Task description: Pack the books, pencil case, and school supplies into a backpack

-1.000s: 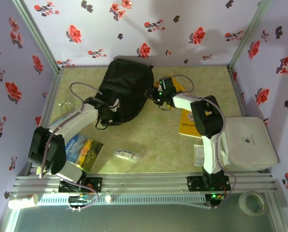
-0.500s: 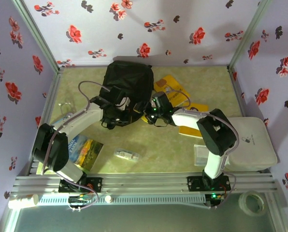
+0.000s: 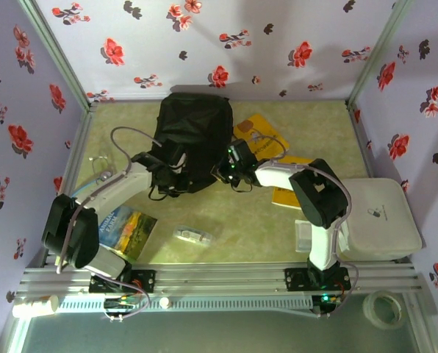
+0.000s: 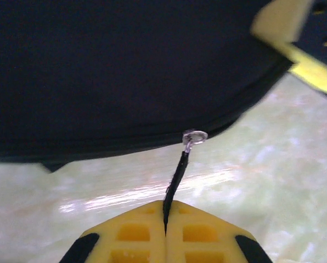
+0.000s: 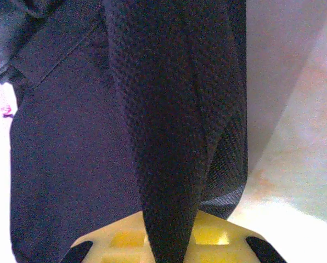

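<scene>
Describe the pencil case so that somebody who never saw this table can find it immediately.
Start at the big black backpack at the far middle of the table and come straight toward the near edge. Just right of the blue book lies the pencil case. It is a small whitish see-through oblong, far smaller than the book and not square like the flat clear box.

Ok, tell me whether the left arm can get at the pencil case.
Probably not yet: the left pincer is shut on the zip pull of the backpack. The pencil case lies uncovered nearer its base, so once freed, likely yes.
</scene>
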`<state>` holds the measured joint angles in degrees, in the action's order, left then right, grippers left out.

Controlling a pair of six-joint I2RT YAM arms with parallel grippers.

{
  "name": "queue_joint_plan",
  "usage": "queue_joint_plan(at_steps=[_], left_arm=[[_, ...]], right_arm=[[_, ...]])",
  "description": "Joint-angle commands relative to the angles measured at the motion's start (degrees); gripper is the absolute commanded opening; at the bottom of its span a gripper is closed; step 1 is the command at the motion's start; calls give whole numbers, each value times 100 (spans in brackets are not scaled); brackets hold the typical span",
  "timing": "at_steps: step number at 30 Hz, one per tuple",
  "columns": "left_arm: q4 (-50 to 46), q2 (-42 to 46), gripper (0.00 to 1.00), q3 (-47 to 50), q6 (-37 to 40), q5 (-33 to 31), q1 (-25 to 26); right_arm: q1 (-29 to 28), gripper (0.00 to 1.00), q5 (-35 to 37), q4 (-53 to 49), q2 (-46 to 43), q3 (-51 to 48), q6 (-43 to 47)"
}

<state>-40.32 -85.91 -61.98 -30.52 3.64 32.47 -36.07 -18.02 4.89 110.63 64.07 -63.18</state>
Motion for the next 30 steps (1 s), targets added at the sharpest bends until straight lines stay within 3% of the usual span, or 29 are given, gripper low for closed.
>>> queue_joint_plan(at_steps=[1, 7, 10, 12, 18, 20, 25, 30], left_arm=[[-446, 321, 0, 196, -129, -520, -223], [-470, 358, 0, 322, -38, -521, -478], [-237, 214, 0, 171, 81, -13, -244], [-105, 97, 0, -26, 119, 138, 47], [-3, -315, 0, -711, 154, 426, 717], [-9, -486, 0, -955, 233, 574, 851], [-84, -810, 0, -1307, 392, 669, 954], [-112, -917, 0, -1308, 391, 682, 955]], right_arm=[[235, 9, 768, -622, 50, 218, 565], [388, 9, 1081, -948, 372, 826, 1131], [497, 11, 1118, -1102, 614, 1287, 1574], [594, 17, 850, -1019, 597, 1323, 1577], [724, 56, 466, -1020, -385, 516, 1014], [718, 65, 421, -1052, -826, 81, 650], [483, 71, 239, -1060, -1395, -558, -27], [25, 70, 367, -1147, -1051, -328, -130]])
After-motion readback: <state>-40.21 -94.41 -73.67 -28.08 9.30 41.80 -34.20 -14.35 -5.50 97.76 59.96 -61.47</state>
